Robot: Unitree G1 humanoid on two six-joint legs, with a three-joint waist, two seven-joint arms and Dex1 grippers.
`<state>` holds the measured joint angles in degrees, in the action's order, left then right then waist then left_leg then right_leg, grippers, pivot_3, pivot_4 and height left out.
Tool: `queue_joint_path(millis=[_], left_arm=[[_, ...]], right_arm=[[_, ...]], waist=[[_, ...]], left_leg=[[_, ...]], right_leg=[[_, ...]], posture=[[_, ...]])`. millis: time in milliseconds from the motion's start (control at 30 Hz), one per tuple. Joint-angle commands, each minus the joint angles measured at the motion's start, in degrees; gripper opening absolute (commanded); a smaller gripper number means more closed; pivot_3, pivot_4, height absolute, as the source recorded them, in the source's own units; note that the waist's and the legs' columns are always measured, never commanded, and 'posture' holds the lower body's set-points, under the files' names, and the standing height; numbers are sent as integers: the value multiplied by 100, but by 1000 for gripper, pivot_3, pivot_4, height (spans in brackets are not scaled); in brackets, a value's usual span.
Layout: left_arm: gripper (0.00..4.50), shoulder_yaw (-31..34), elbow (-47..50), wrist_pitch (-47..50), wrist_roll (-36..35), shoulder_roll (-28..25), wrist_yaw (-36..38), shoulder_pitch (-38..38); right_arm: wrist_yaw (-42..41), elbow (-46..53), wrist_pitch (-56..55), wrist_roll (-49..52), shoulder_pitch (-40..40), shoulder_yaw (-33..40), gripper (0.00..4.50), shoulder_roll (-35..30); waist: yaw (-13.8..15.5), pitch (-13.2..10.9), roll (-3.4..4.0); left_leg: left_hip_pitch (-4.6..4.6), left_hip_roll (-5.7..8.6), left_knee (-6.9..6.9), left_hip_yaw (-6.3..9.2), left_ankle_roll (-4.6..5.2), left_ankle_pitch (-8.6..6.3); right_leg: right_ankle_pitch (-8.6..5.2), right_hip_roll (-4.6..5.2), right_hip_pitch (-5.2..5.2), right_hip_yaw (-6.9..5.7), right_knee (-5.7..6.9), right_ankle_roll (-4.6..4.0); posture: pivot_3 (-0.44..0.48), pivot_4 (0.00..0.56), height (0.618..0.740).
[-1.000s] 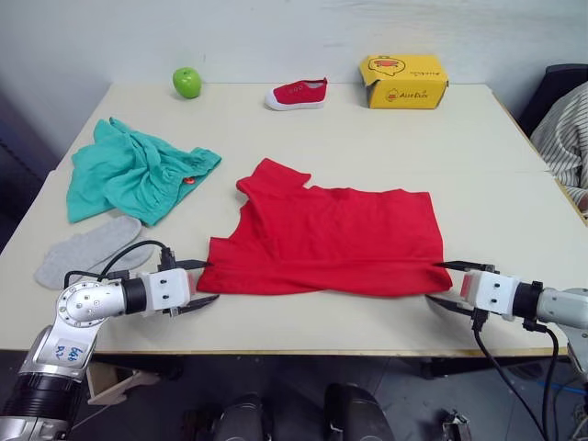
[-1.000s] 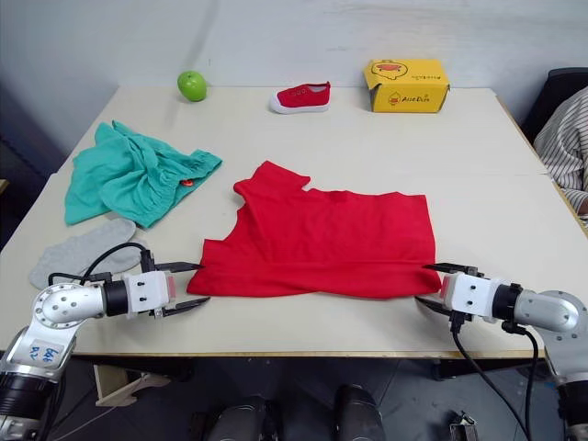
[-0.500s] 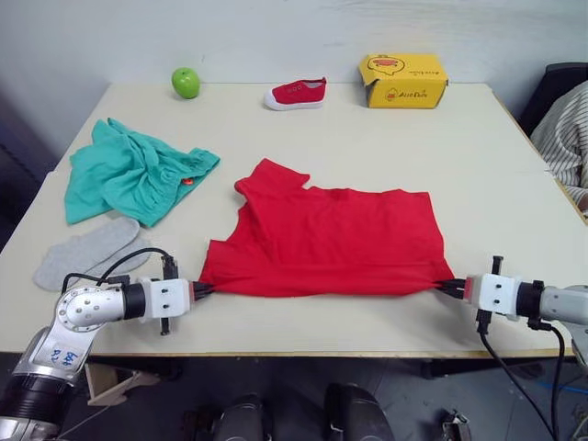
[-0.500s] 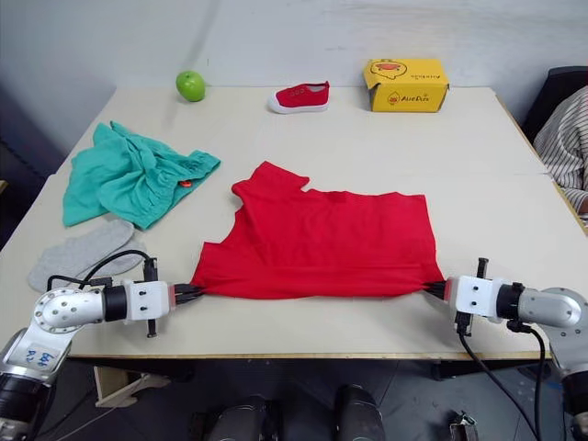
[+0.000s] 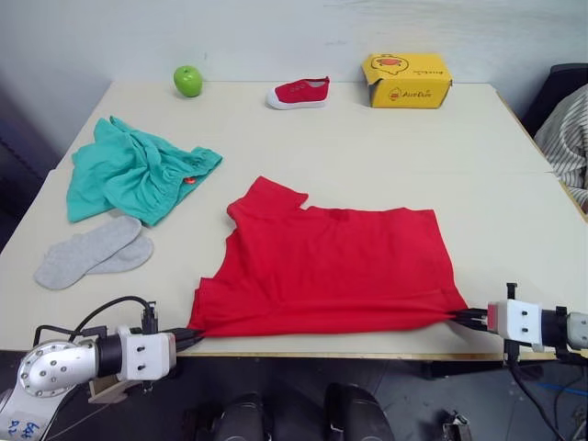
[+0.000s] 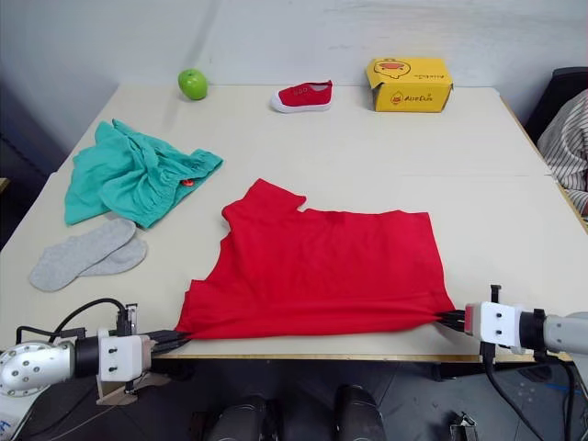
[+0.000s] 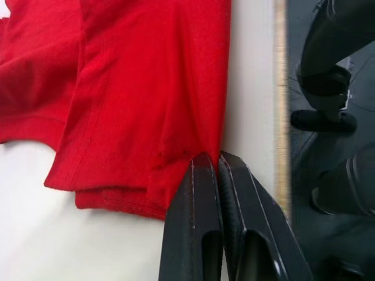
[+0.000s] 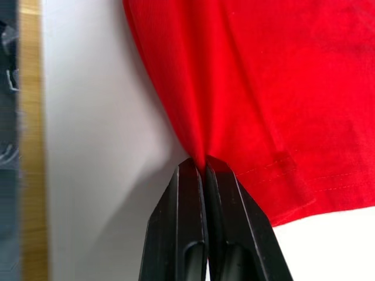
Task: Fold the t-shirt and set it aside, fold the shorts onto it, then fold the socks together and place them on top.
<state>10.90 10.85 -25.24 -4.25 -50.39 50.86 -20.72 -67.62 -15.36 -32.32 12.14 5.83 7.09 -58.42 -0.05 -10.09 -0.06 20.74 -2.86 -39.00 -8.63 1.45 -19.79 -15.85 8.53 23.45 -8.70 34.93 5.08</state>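
Pinching the near corners of the red t-shirt (image 5: pixel 335 266), the left gripper (image 5: pixel 190 337) and right gripper (image 5: pixel 467 318) are both closed tight on cloth at the table's (image 5: pixel 367 147) front edge. The shirt spreads across lower centre; teal shorts (image 5: pixel 133 170) and grey socks (image 5: pixel 90 251) lie at left.

T-shirt (image 5: pixel 335 271): bright red, folded, spread flat near the table's front edge between the two grippers; left gripper (image 7: pixel 217 165) pinches its near left corner, right gripper (image 8: pixel 204 164) its near right corner, cloth pulled taut between them.
Shorts (image 5: pixel 133 172): teal-green, crumpled in a loose heap, small orange-red tag showing; well beyond the left gripper.
Socks (image 5: pixel 90 252): two light grey socks, flat, overlapping side by side; between the shorts and the left gripper.
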Motion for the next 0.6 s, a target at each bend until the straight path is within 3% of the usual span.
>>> queue_joint_path(millis=[33,467,500,600], left_arm=[[21,349,247,142,27,53,-183,-275],[21,636,923,983,-468,106,-47,-909],[470,737,1055,1181,-800,108,60,-986],[1302,1126,1480,2187,-1833,-98,540,-1342]], right_arm=[[-30,341,153,4,405,133,0,-121],[-25,874,798,268,858,365,0,-43],[-87,1003,991,457,924,407,0,-35],[-388,1369,1491,902,1178,516,696,-115]], waist=[[0,0,0],[-2,-3,-6],[-2,-3,-7],[1,-5,-9]], left_leg=[[0,0,0,0,1,-1],[5,-5,0,1,23,-17],[5,-6,0,1,23,-17],[23,-8,-1,12,24,-17]], right_leg=[[-1,-1,0,2,0,-1],[-3,-7,2,6,-5,-5],[-3,-7,2,6,-5,-6],[-4,-6,11,17,-9,-7]], posture=[[0,150,740],[0,150,740],[0,150,740],[0,150,740]])
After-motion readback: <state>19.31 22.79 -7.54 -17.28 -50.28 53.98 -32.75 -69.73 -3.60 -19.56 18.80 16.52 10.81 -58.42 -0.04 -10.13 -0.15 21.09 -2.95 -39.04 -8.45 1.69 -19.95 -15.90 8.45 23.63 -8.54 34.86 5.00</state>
